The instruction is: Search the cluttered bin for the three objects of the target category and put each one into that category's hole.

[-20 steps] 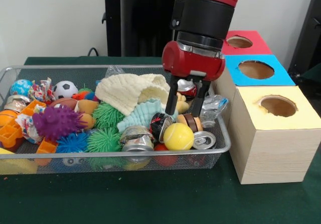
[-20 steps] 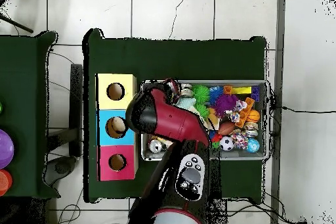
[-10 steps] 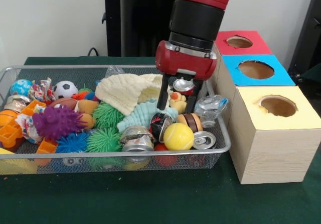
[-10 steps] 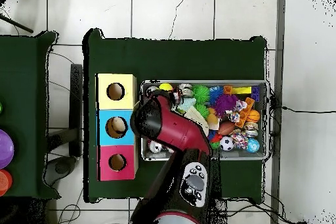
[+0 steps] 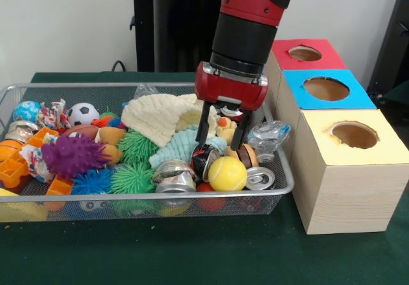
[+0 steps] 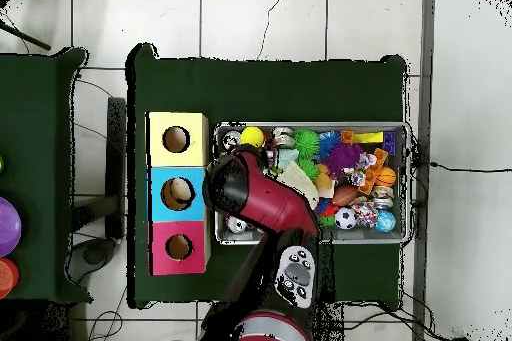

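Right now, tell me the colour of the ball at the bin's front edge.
Yellow; the ball shows best in the front view.

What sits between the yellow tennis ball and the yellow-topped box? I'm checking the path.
In the front view, a crushed can and the bin's wire wall lie between the yellow tennis ball and the yellow-topped box.

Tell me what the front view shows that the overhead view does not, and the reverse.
Only the front view: the open gripper hanging over the small yellow duck toy. Only the overhead view: a ball lying inside the blue box's hole, and the tiled floor. Both: the wire bin of toys, the three boxes and the red arm.
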You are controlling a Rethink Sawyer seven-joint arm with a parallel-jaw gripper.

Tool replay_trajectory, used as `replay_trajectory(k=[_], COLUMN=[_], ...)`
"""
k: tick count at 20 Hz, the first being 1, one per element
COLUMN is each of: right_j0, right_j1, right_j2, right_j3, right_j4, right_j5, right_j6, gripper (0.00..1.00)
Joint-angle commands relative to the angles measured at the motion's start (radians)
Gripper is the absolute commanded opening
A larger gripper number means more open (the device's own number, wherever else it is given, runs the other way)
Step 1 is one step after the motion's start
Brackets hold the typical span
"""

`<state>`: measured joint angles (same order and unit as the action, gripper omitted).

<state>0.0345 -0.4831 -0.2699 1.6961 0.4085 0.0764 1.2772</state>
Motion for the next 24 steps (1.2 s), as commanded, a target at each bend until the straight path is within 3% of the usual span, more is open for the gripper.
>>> replay_trajectory(k=[1, 8, 24], right_j0=[0.024, 0.027, 0.011], right_j1=[0.078, 0.105, 0.088], right_j2=[0.048, 0.029, 0.044], right_j3=[-0.018, -0.057, -0.050], right_j4=[0.066, 0.094, 0.101], right_j5=[-0.019, 0.000, 0.003], right_j6=[0.296, 0.299, 0.284], gripper=[1.00, 1.00, 1.00])
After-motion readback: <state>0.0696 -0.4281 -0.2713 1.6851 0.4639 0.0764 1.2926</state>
